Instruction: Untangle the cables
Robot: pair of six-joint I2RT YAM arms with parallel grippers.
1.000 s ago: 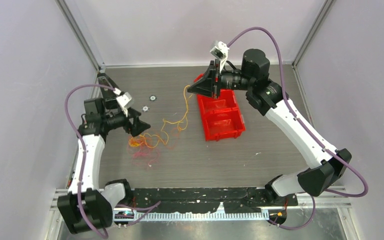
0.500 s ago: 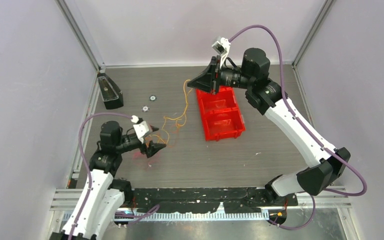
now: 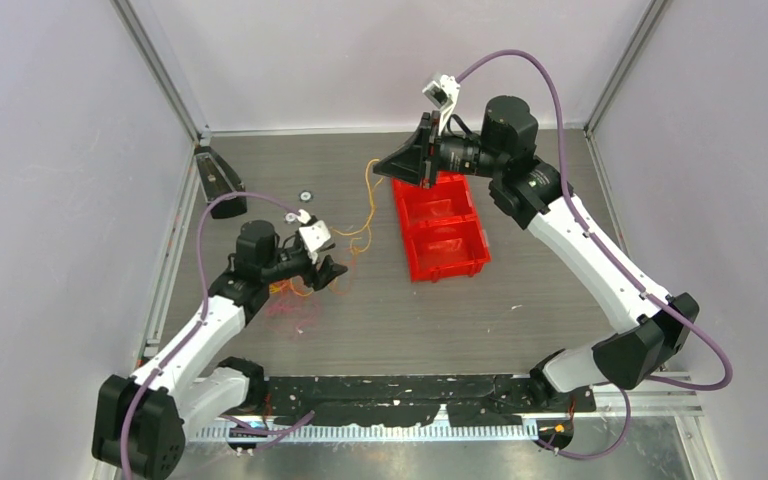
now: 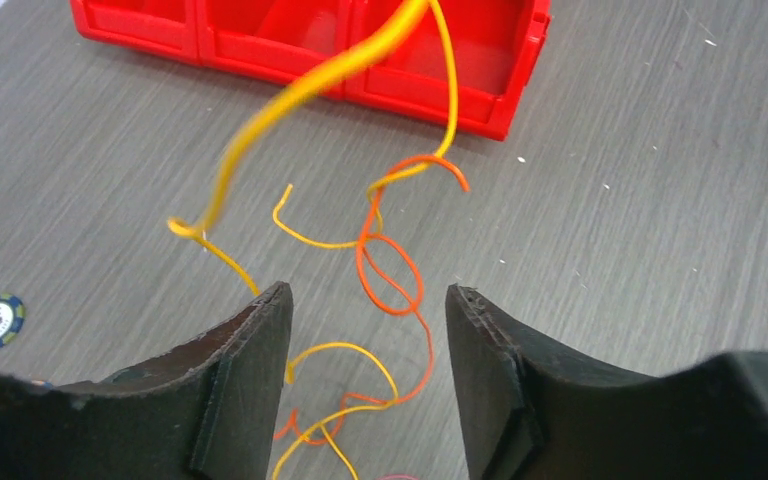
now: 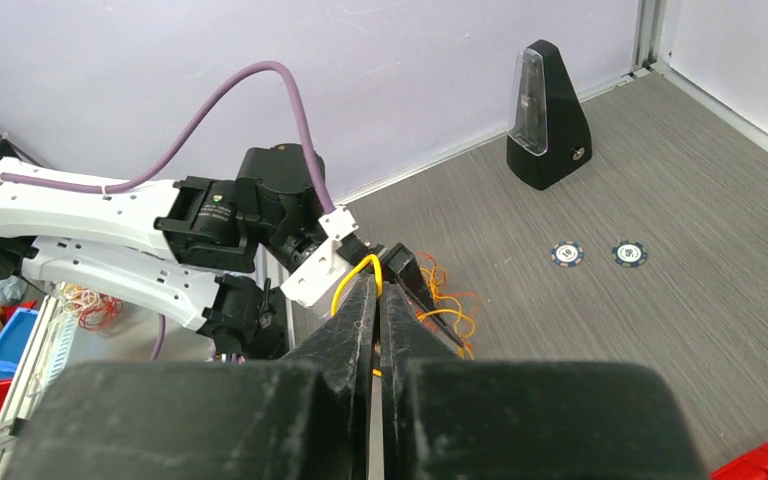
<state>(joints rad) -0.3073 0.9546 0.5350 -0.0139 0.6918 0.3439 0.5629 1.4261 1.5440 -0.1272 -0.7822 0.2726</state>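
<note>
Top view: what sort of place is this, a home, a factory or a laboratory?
Most likely a laboratory test cell for robots. Plain walls on metal frame posts enclose a grey table, with a left arm and a right arm bolted at its near edge.

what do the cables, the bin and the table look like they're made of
The cables look like smooth plastic-coated wire: they hold springy curls. The bin is likely moulded plastic, glossy, with crisp ribs. The table is probably matt laminate, with grey printed wood grain.
</note>
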